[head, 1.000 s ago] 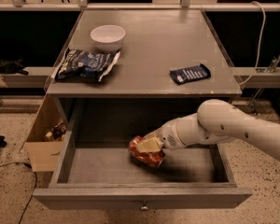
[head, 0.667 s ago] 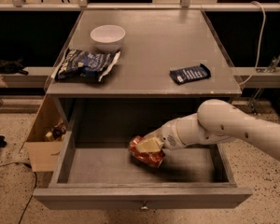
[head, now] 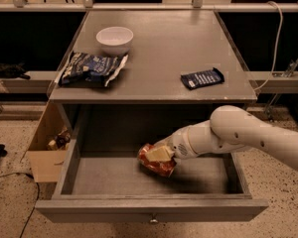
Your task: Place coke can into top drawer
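Note:
The top drawer [head: 149, 209] is pulled wide open below the grey table, its round knob at the middle of the front panel. The orange-red coke can [head: 159, 164] lies tilted on its side inside the drawer, near the middle of the floor. My gripper [head: 159, 154] reaches into the drawer from the right on a white arm and sits on top of the can, its pale fingers around it. The can's upper part is covered by the gripper.
On the tabletop [head: 164, 48] stand a white bowl [head: 114, 37], a blue-and-white chip bag [head: 91, 69] and a flat dark-blue bar wrapper [head: 202, 78]. An open cardboard box [head: 45, 148] sits on the floor to the left. A cable hangs at the right.

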`<state>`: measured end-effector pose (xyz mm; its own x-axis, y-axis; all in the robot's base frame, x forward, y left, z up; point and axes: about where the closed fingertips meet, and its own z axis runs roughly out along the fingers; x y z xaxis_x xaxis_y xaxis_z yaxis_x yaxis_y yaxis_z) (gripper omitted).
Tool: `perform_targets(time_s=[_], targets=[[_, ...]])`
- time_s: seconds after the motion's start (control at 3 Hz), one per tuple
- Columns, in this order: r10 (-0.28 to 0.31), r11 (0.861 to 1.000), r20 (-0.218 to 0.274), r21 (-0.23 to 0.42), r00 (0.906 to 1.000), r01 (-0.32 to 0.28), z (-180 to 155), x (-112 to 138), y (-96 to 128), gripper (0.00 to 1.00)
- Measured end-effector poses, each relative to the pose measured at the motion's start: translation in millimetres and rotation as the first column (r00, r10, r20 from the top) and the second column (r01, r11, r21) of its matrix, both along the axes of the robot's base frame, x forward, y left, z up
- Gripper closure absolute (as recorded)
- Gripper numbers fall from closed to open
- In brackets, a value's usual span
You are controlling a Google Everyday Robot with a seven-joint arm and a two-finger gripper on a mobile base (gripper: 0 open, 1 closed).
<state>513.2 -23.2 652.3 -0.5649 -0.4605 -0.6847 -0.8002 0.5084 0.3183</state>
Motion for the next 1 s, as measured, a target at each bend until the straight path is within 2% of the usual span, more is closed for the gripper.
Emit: perform_targets(time_s=[0.33, 0.67, 1.0], targets=[[0.000, 1.000, 0.000, 0.000, 1.0000, 0.000, 0.0, 0.0, 0.0, 0.15], [0.000, 1.000, 0.000, 0.000, 1.0000, 0.000, -0.1, -0.1, 0.2, 0.00], [0.000, 1.000, 0.000, 0.000, 1.0000, 0.000, -0.1, -0.1, 0.2, 0.00]])
